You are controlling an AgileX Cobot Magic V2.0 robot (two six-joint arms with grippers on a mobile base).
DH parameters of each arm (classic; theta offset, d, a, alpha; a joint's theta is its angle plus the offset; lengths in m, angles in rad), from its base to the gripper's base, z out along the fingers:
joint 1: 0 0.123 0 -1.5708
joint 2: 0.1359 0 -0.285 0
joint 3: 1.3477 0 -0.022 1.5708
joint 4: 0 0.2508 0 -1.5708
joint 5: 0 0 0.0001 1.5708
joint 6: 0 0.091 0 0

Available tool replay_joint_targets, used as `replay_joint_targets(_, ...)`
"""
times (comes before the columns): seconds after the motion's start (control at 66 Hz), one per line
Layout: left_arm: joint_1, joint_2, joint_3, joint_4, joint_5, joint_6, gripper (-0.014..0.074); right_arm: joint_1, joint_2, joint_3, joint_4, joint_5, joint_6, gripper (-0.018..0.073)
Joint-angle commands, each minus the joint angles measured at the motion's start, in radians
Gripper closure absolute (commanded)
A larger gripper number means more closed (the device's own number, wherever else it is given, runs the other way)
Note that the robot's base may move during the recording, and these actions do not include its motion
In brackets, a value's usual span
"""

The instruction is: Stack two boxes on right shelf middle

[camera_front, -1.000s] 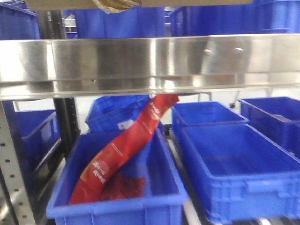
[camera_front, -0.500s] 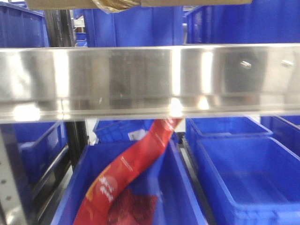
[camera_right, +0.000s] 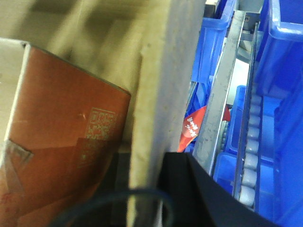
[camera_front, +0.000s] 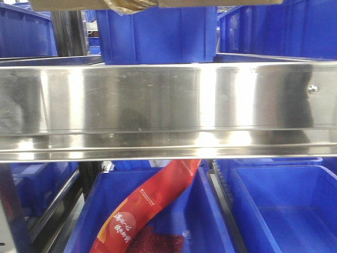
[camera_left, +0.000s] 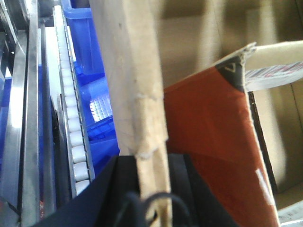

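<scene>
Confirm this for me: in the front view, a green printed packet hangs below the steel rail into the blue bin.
Not quite: the packet is red, not green. The front-facing view shows it hanging from under the steel rail down into the blue bin, as you said.

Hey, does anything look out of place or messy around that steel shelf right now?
Yes: a long red printed strip droops from behind the shelf's steel front rail into the blue bin below, bent and hanging loose. At the top edge, crumpled brown tape hangs off the cardboard.
</scene>
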Motion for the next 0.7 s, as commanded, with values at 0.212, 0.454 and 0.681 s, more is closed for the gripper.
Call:
replay_joint_targets(0.212, 0.000, -0.016, -0.005, 0.014, -0.035, 0.010, 0.0708, -0.008, -0.012, -0.010, -0.030, -0.054, -0.009, 0.0712)
replay_joint_targets(0.454, 0.000, -0.016, -0.005, 0.014, -0.035, 0.010, 0.0708, -0.008, -0.012, -0.010, -0.030, -0.054, -0.009, 0.0712)
replay_joint_targets(0.681, 0.000, -0.016, -0.005, 0.014, -0.035, 0.010, 0.0708, -0.008, -0.012, -0.010, -0.030, -0.054, -0.009, 0.0712)
